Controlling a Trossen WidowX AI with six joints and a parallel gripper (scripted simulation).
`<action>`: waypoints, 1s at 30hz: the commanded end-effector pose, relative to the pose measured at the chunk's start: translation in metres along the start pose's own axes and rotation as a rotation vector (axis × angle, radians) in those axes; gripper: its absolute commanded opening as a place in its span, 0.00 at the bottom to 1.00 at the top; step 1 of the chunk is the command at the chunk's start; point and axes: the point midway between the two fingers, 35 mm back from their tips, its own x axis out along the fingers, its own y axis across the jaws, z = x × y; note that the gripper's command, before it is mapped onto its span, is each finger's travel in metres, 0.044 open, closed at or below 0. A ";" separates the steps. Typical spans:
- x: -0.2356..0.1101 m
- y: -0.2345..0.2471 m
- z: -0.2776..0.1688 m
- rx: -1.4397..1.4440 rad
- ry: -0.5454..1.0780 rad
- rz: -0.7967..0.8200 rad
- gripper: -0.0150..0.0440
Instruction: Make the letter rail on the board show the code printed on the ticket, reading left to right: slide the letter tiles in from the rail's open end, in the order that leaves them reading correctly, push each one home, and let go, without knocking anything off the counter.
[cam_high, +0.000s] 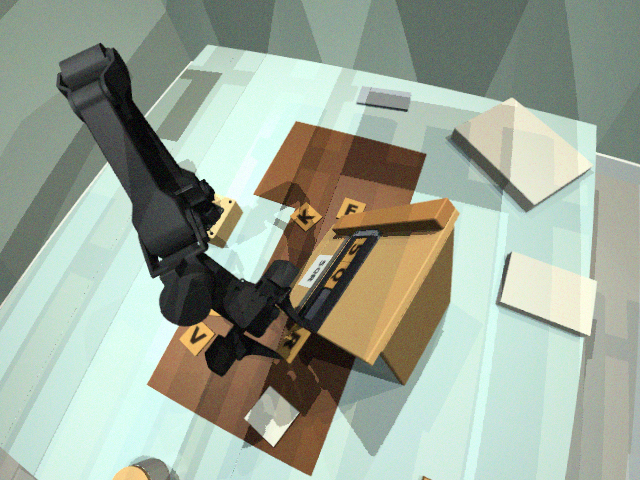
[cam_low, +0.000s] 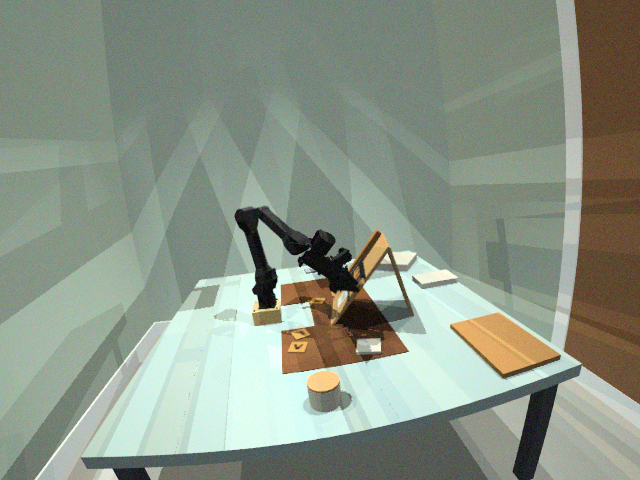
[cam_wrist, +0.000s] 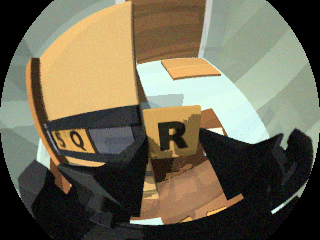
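The tilted wooden board (cam_high: 392, 289) (cam_low: 373, 253) (cam_wrist: 87, 60) carries a dark letter rail (cam_high: 320, 304) (cam_wrist: 110, 136). The rail holds an S tile (cam_high: 357, 249) and a Q tile (cam_high: 337, 276) (cam_wrist: 75, 140); its lower end is open. A white ticket (cam_high: 316, 271) is stuck beside the rail. My gripper (cam_high: 289, 335) (cam_low: 345, 286) (cam_wrist: 174, 135) is shut on the R tile (cam_high: 292, 338) (cam_wrist: 172, 135), held upright just off the rail's open end. Loose K (cam_high: 306, 215), F (cam_high: 350, 209) and V (cam_high: 196, 336) tiles lie on the brown mat (cam_high: 356, 155) (cam_low: 330, 356).
A white card (cam_high: 272, 415) (cam_low: 369, 346) lies on the mat's near end. Two pale slabs (cam_high: 522, 149) (cam_high: 547, 291) and a grey card (cam_high: 383, 98) lie beyond the board. A cylinder (cam_low: 323, 391) and an orange panel (cam_low: 504, 343) sit near the counter's front edge.
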 end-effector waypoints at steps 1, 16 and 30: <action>0.000 0.003 0.000 0.004 0.000 -0.001 0.25; 0.000 0.010 0.000 0.004 0.000 -0.001 0.25; 0.000 0.017 0.000 0.005 0.000 -0.001 0.25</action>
